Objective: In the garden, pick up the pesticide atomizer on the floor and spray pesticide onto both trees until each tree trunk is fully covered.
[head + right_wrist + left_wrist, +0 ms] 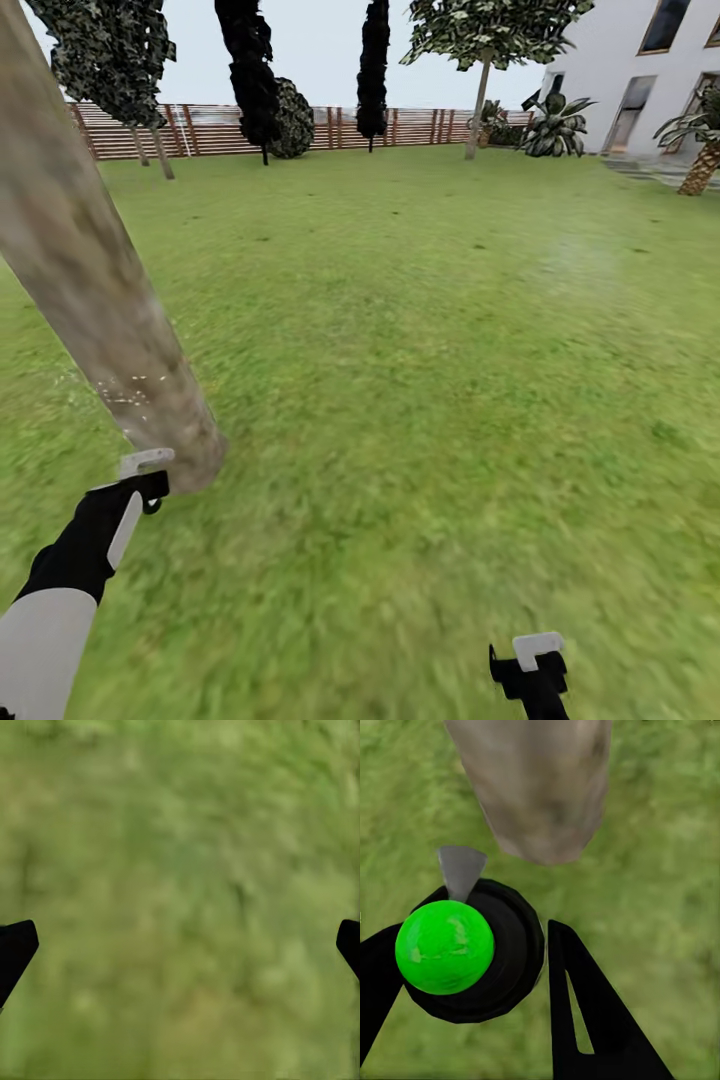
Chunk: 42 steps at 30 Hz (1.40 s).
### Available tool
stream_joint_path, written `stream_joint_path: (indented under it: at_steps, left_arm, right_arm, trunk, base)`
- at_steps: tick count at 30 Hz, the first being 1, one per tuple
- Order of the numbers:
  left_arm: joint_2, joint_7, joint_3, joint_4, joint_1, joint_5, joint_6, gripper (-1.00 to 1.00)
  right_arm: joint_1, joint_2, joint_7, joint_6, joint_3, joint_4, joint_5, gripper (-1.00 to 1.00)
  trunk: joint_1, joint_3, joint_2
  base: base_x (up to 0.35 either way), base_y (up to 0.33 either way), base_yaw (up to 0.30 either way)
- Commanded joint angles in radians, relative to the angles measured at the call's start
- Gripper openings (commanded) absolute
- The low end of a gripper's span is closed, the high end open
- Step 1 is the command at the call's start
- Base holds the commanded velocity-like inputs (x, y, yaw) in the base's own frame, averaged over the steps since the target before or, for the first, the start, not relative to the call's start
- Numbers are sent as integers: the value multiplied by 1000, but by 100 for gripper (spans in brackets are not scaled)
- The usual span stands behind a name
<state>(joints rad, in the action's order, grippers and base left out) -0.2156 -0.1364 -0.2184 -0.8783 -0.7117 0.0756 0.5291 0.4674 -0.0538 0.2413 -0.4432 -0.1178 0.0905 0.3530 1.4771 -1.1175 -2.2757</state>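
Left wrist view: left gripper clamped round black atomizer with green ball top, grey nozzle toward thick mottled grey-brown trunk at twelve o'clock. Probably light, rigid, smooth; grip body. Right gripper wide, empty.

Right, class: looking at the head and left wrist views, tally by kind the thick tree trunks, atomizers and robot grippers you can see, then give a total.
thick tree trunk: 1
atomizer: 1
grippers: 2 (left gripper, right gripper)
Total: 4
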Motion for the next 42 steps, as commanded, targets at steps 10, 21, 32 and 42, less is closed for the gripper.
stream_joint_path:
  at_steps: [10, 21, 32, 42]
  left_arm:
    - [1, -83, -54, 72, 0, -1, -68, -100]
    - [3, -112, -43, 230, 0, -2, -209, -100]
    - [7, -111, -44, 232, 0, 0, -210, -100]
    - [7, -111, -44, 232, 0, -2, -210, -100]
  right_arm:
    - [0, 1, 3, -3, -7, -1, 12, 100]
    - [0, 3, 3, -3, -6, -2, 14, 100]
    - [0, 2, 3, -3, -6, -2, 14, 100]
    - [0, 0, 3, -3, -8, -2, 14, 100]
  trunk:
    - [0, -1, 0]
    - [0, -1, 0]
    - [0, -1, 0]
    - [0, -1, 0]
  base:
    - [298, -112, 265]
    - [201, -169, 121]
    - [91, -264, 201]
    - [228, -204, 1]
